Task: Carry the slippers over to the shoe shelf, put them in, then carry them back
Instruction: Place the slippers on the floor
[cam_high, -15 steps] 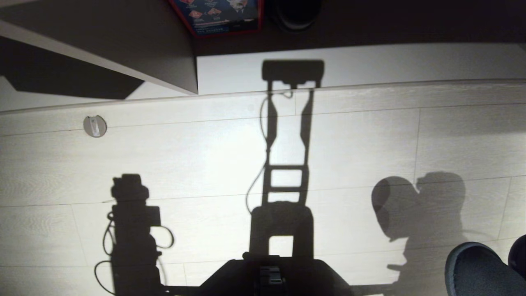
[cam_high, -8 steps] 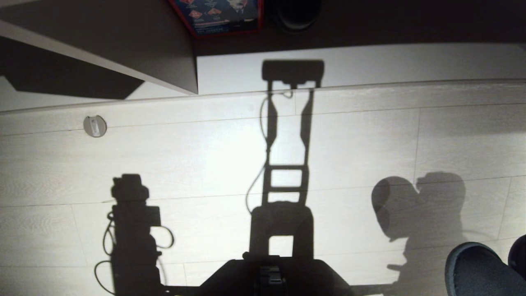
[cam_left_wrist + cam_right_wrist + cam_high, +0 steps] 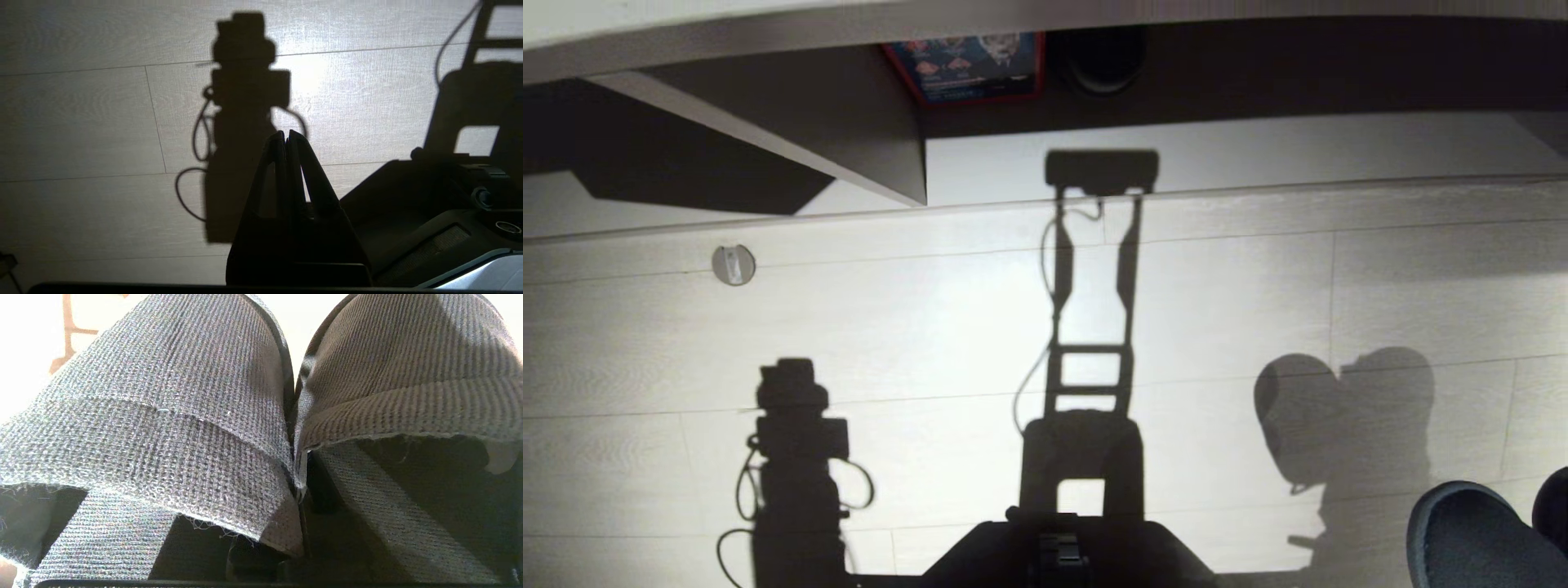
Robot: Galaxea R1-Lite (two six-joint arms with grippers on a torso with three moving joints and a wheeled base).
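Observation:
Two dark charcoal fabric slippers fill the right wrist view side by side, one slipper [image 3: 163, 404] lit and its mate [image 3: 408, 363] in shade. My right gripper [image 3: 297, 498] is shut on their touching inner edges, its fingers mostly hidden under the fabric. In the head view the slippers' toes [image 3: 1470, 535] hang at the lower right corner above the floor. The shoe shelf [image 3: 1258, 147] runs along the top, with a pale base board, an upright divider [image 3: 866, 139] and a top board. My left gripper [image 3: 286, 136] is shut on nothing above the floor, at the left of my base.
Inside the shelf stand a red-edged printed box [image 3: 968, 69] and a dark round object [image 3: 1103, 57]. A small round metal disc [image 3: 734, 265] is set in the pale plank floor. My dark base [image 3: 1062, 551] shows at the bottom, and shadows of my body lie across the floor.
The shelf and floor have shifted downward in the head view, so my body has moved and the shelf's top board has come into view. Neither arm nor the slippers have moved relative to my body.

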